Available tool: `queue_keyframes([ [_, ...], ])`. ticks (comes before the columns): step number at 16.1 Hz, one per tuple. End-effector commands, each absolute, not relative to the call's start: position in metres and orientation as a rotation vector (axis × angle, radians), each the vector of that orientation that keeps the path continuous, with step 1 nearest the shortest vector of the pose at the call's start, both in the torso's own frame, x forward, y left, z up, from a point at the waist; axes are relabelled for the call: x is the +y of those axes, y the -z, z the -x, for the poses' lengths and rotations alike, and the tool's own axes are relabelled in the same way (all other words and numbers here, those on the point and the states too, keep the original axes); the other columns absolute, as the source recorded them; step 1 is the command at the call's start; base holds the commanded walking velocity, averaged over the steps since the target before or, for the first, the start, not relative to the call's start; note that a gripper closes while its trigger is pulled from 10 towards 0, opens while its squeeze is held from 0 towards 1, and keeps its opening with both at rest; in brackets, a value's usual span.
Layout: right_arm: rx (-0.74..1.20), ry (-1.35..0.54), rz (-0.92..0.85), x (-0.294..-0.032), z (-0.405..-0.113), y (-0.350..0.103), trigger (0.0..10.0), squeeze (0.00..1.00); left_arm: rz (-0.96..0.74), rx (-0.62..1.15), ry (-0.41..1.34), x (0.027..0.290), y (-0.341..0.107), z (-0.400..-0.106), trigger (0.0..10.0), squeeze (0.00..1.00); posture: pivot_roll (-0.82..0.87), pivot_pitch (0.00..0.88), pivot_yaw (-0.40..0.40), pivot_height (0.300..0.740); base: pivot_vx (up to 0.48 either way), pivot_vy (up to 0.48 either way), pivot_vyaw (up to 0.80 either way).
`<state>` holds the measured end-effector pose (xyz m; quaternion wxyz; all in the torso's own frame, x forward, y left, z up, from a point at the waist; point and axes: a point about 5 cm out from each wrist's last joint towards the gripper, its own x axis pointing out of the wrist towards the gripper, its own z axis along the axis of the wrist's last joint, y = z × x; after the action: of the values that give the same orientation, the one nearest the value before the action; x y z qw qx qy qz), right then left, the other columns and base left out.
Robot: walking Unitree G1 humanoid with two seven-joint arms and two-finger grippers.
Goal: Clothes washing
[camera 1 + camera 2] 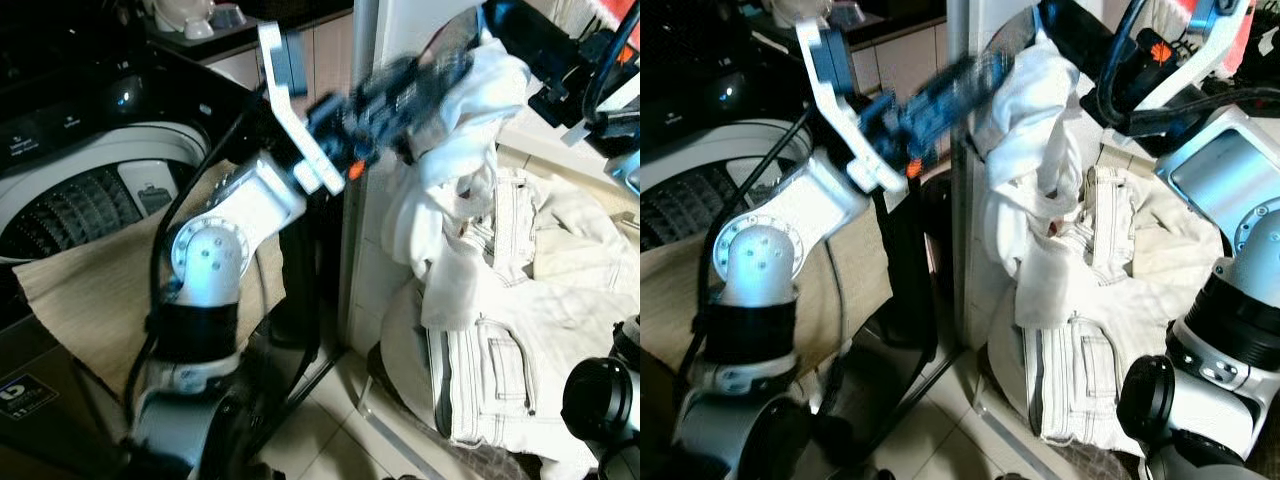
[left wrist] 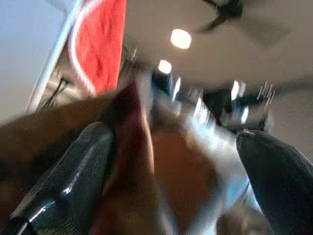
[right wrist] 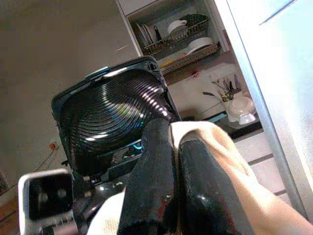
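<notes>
- Washing machine [image 1: 70, 190]: top-loader at far left, lid raised, drum mouth exposed; a tan cloth [image 1: 95, 290] lies draped over its near rim.
- White laundry pile [image 1: 510, 330]: jeans-type garments heaped at right, near the floor, well apart from the drum.
- White garment [image 1: 1035, 130]: lifted above the pile and hanging downward from its top, long axis roughly vertical, its lower end touching the heap.
- Left tool [image 1: 440, 65]: raised across the body to the garment's upper left edge; motion blur prevents a clear reading, and its wrist view shows the fingers [image 2: 73, 176] spread with blurred fabric between. Whether it grips cannot be told.
- Right tool [image 3: 178, 191]: at the garment's top, fingers together, clamped on pale fabric.
- Governing relation: the drum lies to the left of the held garment, so the load must travel leftward past the vertical white post [image 1: 962, 250]. The left arm is nearer the machine.
</notes>
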<state>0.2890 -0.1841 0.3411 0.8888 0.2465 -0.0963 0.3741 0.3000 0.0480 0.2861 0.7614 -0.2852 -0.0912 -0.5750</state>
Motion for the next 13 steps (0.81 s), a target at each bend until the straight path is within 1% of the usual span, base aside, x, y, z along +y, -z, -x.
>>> queue_keyframes([
  [1, -0.213, -0.801, -0.504, -0.181, -0.283, -0.345, 0.0, 0.00, 0.529, -0.158, 1.263, 0.041, -0.280, -0.297, 10.0, 0.00, -0.12, 0.000, 0.075, 0.740, 0.000, 0.000, 0.00],
  [4, -0.217, -0.805, -0.510, -0.178, -0.280, -0.344, 0.0, 0.00, 0.475, -0.130, 1.219, 0.040, -0.272, -0.300, 10.0, 0.00, -0.12, 0.000, 0.082, 0.740, 0.000, 0.000, 0.00],
  [5, -0.214, -0.809, -0.509, -0.176, -0.280, -0.343, 0.0, 0.00, 0.495, -0.131, 1.183, 0.042, -0.272, -0.304, 4.3, 0.00, -0.12, 0.000, 0.083, 0.740, 0.000, 0.000, 0.00],
  [6, -0.209, -0.813, -0.508, -0.175, -0.279, -0.341, 0.0, 0.00, 0.517, -0.137, 1.137, 0.045, -0.272, -0.309, 1.2, 0.00, -0.12, 0.000, 0.083, 0.740, 0.000, 0.000, 0.00],
  [7, -0.203, -0.814, -0.511, -0.174, -0.278, -0.340, 0.0, 0.00, 0.516, -0.152, 1.119, 0.048, -0.273, -0.311, 0.0, 0.00, -0.12, 0.000, 0.081, 0.740, 0.000, 0.000, 0.00],
  [10, -0.197, -0.817, -0.516, -0.173, -0.277, -0.338, 0.0, 0.00, 0.516, -0.159, 1.120, 0.051, -0.272, -0.310, 0.0, 0.00, -0.12, 0.000, 0.083, 0.740, 0.000, 0.000, 0.00],
  [13, -0.190, -0.813, -0.519, -0.173, -0.277, -0.337, 0.0, 0.00, 0.521, -0.162, 1.139, 0.049, -0.270, -0.307, 0.0, 0.00, -0.12, 0.000, 0.082, 0.740, 0.000, 0.000, 0.00],
])
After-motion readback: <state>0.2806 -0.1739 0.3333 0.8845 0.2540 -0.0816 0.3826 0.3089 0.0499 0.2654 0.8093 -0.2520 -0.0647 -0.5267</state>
